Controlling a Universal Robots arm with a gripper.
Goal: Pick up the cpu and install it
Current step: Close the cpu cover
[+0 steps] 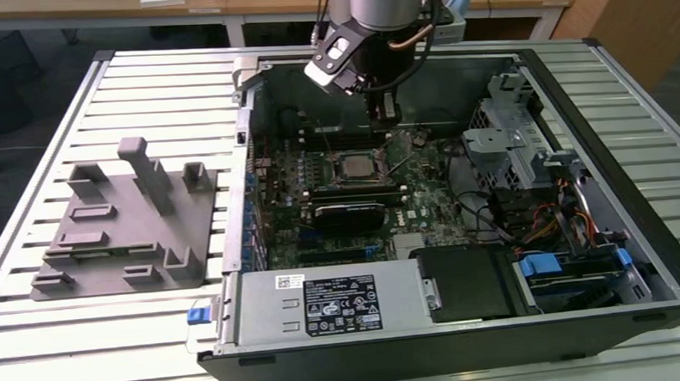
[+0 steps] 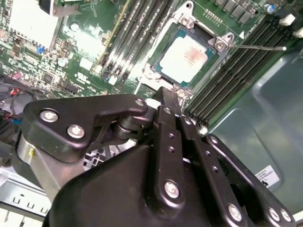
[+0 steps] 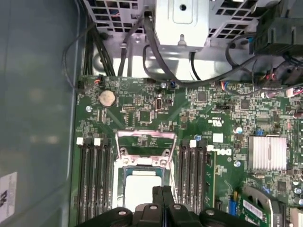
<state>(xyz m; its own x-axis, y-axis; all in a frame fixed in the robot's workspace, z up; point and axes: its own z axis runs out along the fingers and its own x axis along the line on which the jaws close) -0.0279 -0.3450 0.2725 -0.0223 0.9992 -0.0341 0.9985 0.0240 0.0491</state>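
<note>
Universal Robots arm [image 1: 383, 3] reaches straight down into the open PC case [image 1: 439, 354], wrist approx. vertical, gripper [image 1: 384, 118] poised over the motherboard [image 1: 421, 204]. In both wrist views its two black fingers [image 3: 159, 198] are pressed together w/ no gap and nothing between them.

The cpu [image 2: 187, 56] lies flat in its socket just beyond the fingertips, pale metal top up, untouched by the tool. The socket's hinged load plate [image 3: 147, 141] stands open on the far side of the chip from the fingers, and the thin lever [image 2: 258, 47] is swung out. Memory slots [image 3: 94, 175] flank the socket on either side of the tool. The grey fixture [image 1: 124, 221] rests on the slatted table [image 1: 48, 341] outside the case, well apart from the gripper.

In the first wrist view the fingers cover the cpu's nearest edge. In the second wrist view the gripper body blocks much of the board. In the exterior view the fingertips merge w/ dark parts behind, so their height above the chip can't be judged.
</note>
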